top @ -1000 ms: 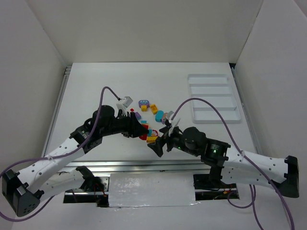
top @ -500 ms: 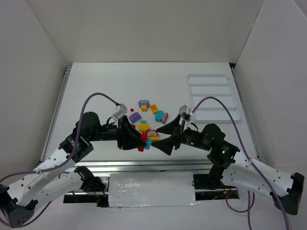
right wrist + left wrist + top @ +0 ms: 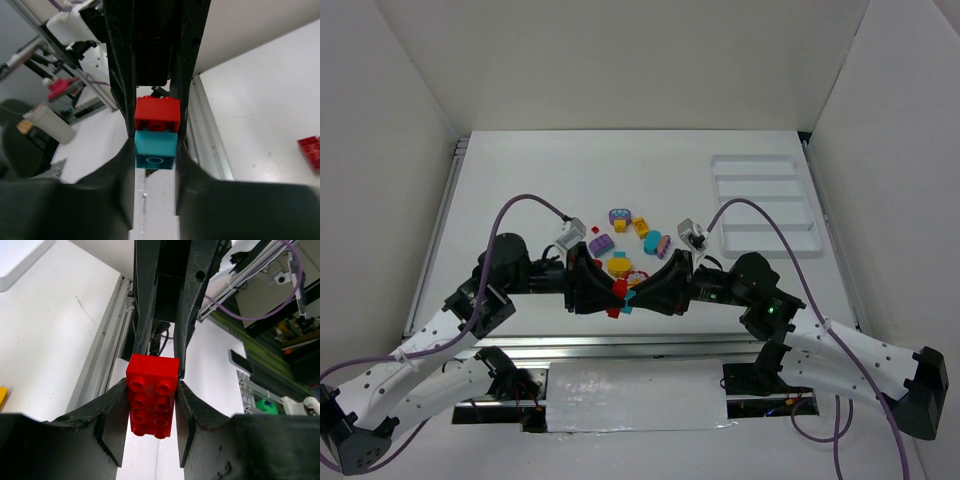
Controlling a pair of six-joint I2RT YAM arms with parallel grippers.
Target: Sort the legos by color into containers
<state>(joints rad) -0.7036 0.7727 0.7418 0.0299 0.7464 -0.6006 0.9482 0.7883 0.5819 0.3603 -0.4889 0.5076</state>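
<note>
My left gripper [image 3: 611,291] is shut on a red brick [image 3: 152,395], held above the table's near edge. A teal brick [image 3: 155,148] is stuck to the far end of that red brick [image 3: 157,114], and my right gripper [image 3: 636,297] is shut on the teal one. The two grippers meet nose to nose in the top view. Several loose legos [image 3: 619,265] in yellow, purple, orange and teal lie behind them on the table. The white tray of containers [image 3: 767,205] sits at the back right, and its compartments show no bricks.
Another red brick [image 3: 311,150] lies on the table at the right edge of the right wrist view. The metal rail [image 3: 630,345] along the table's near edge runs below the grippers. White walls enclose the table on three sides.
The left arm pulled back with the red and teal bricks raised. The right gripper swung in toward it and went from wide open to shut on the teal brick.
</note>
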